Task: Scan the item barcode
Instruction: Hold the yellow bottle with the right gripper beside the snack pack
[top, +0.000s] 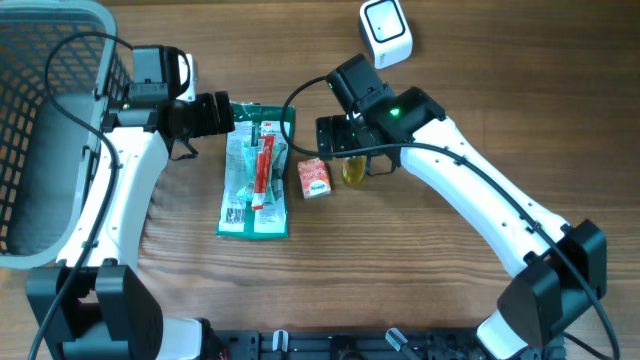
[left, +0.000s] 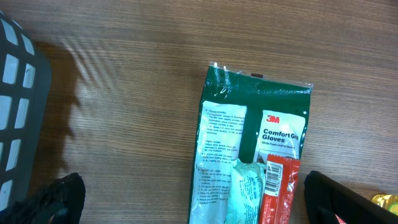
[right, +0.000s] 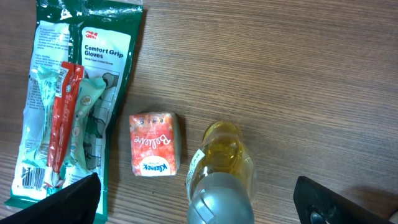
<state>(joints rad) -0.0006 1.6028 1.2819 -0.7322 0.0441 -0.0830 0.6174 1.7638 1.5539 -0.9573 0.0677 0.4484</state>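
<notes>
Your right gripper (right: 205, 205) hangs wide open over the yellow bottle (right: 219, 163), one finger on each side of it and neither visibly touching, so nothing is held. The bottle sits on the wooden table (top: 300, 290) with its grey cap toward the wrist camera. You cannot read a barcode on it from any view. Just beside it, on the side toward the other arm, lies the small orange tissue packet (right: 154, 151), flat and apart from the bottle. Further that way lies the green glove pack (top: 255, 170), flat and face up, with a red-and-white strip across it and a printed barcode (right: 34, 177) at its lower corner. Your left gripper (top: 222, 115) is also spread fully open and empty. It hovers at the top edge of the glove pack, close to the grey mesh basket (top: 60, 20) at the far left of the table. The white scanner (top: 385, 32) stands at the far edge of the table, beyond the right arm's wrist and well apart from the bottle.
</notes>
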